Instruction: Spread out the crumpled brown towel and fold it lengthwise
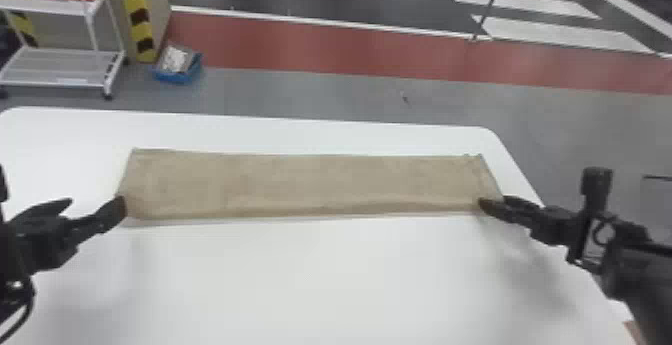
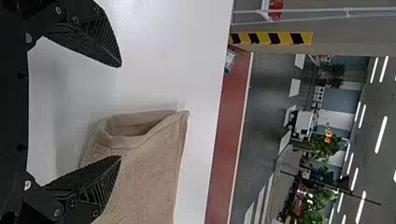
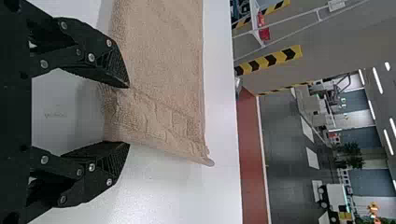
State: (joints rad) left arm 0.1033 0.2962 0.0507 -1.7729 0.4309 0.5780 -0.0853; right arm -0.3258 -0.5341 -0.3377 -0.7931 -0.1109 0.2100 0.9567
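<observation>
1. Towel (image 1: 310,184): long folded strip, lies across white table (image 1: 300,279).
2. Left gripper (image 2: 120,112), right gripper (image 3: 127,115): at its ends, fingers apart.
3. Step: lengthwise fold, apparently laid; next move likely wants gentle withdrawal.

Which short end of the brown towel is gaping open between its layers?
The left end, by the left gripper; its layers stand apart, while the right end lies flatter.
</observation>
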